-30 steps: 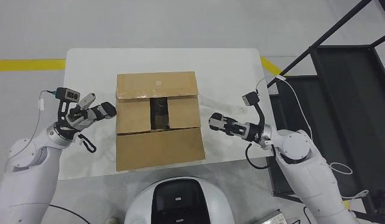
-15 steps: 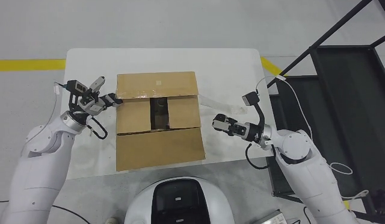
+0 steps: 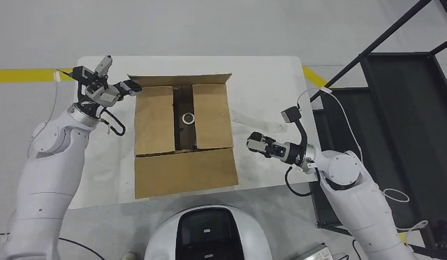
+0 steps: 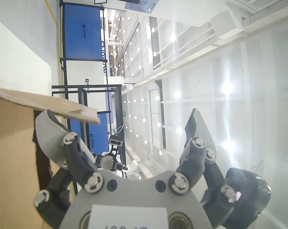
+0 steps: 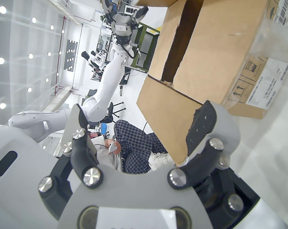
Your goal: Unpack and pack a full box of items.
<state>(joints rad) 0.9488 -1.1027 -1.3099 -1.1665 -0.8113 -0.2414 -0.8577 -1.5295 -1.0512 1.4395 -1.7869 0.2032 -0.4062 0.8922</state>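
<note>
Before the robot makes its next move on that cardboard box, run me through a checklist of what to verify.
1. Far flap lifted: ok, it stands up.
2. Near flap folded out towards the robot: ok.
3. Left inner flap and right inner flap opened: not ok, both lie over the opening with a gap between them.
4. Left pincer open: ok, at the far flap's left corner.
5. Right pincer open and apart from the box: ok, beside its right wall.
6. Contents: cannot tell; a white ring shows through the gap.
</note>
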